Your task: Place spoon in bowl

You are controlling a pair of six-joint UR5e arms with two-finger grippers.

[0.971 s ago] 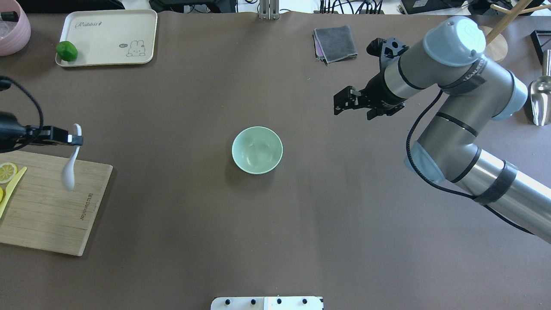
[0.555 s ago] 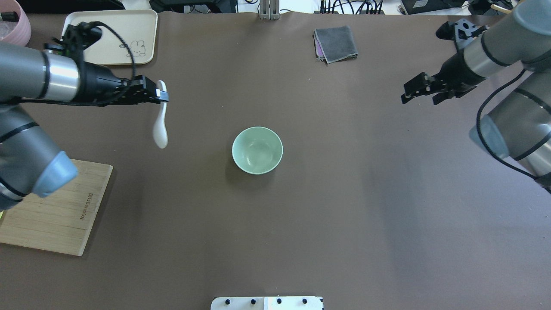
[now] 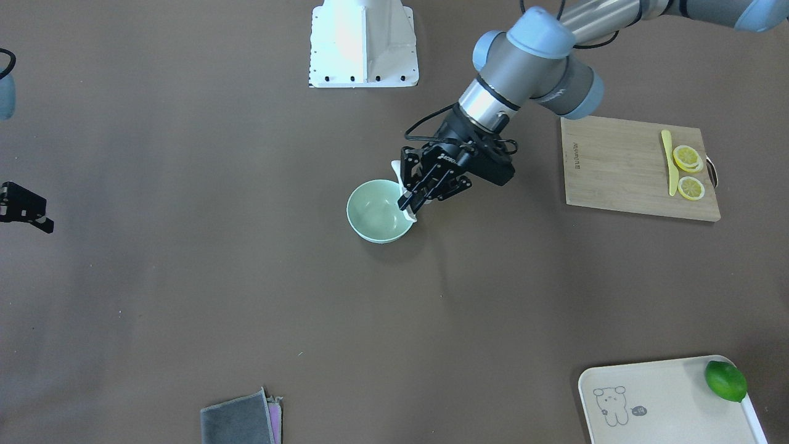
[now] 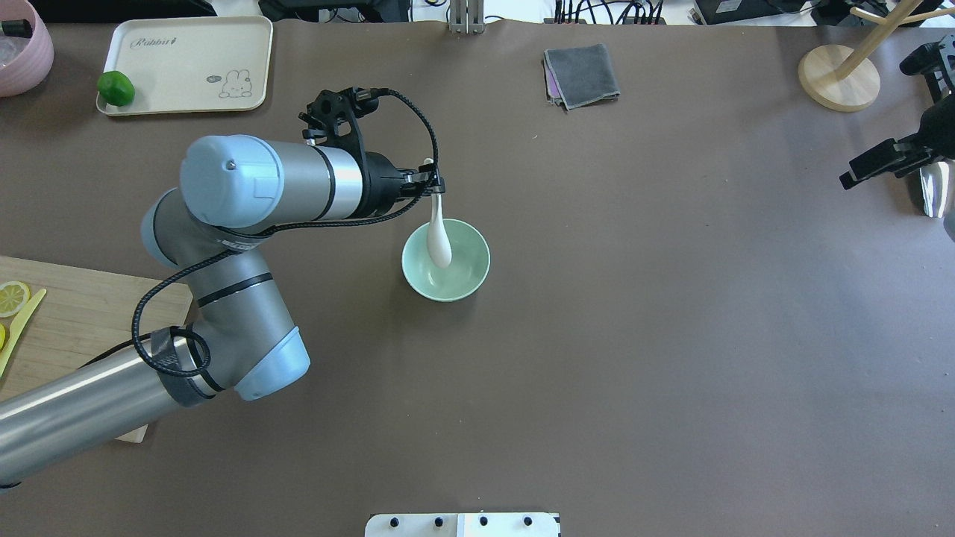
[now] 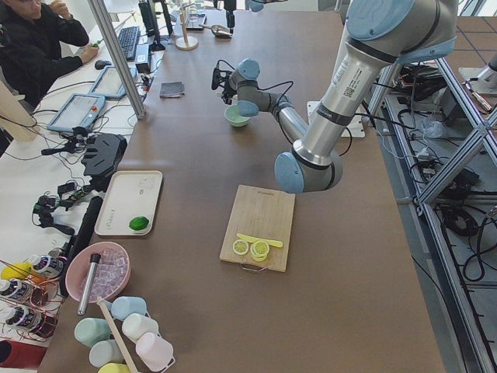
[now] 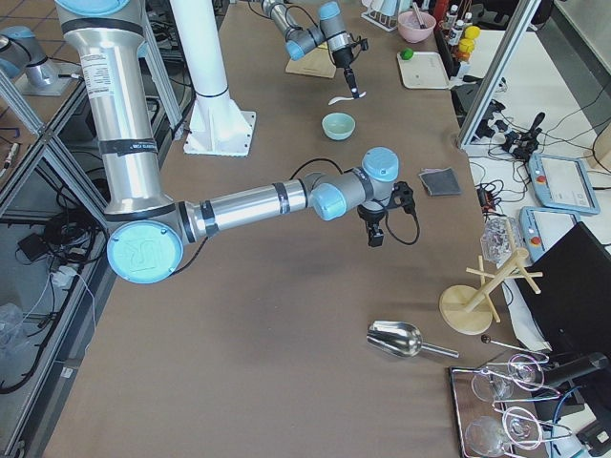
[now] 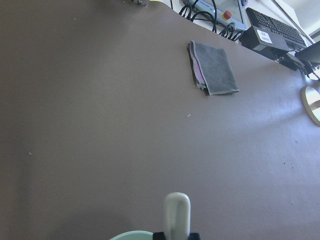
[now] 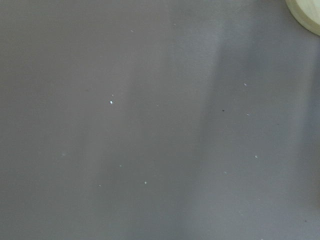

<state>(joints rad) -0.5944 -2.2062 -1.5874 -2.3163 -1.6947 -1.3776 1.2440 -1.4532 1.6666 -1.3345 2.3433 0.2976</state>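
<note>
The pale mint-green bowl (image 4: 455, 280) stands at the table's middle; it also shows in the front view (image 3: 370, 216). My left gripper (image 4: 435, 186) is shut on the handle of the white spoon (image 4: 439, 246). The spoon hangs scoop-down over the bowl's far left part. In the front view the left gripper (image 3: 410, 203) is at the bowl's rim and hides the middle of the spoon (image 3: 397, 168). The left wrist view shows the spoon's handle end (image 7: 177, 212) and a bit of bowl rim (image 7: 131, 235). My right gripper (image 4: 847, 181) is open and empty at the far right edge.
A wooden cutting board (image 3: 622, 166) with lemon slices and a yellow knife (image 3: 667, 161) lies at my left. A cream tray (image 4: 194, 63) holds a green lime (image 4: 116, 88). A grey cloth (image 4: 582, 74) lies at the back. A wooden stand base (image 4: 835, 78) and a metal scoop (image 4: 932, 190) are far right.
My left arm has carried the spoon to the right, from the cutting board to over the bowl. My right arm has drawn back to the table's right edge.
</note>
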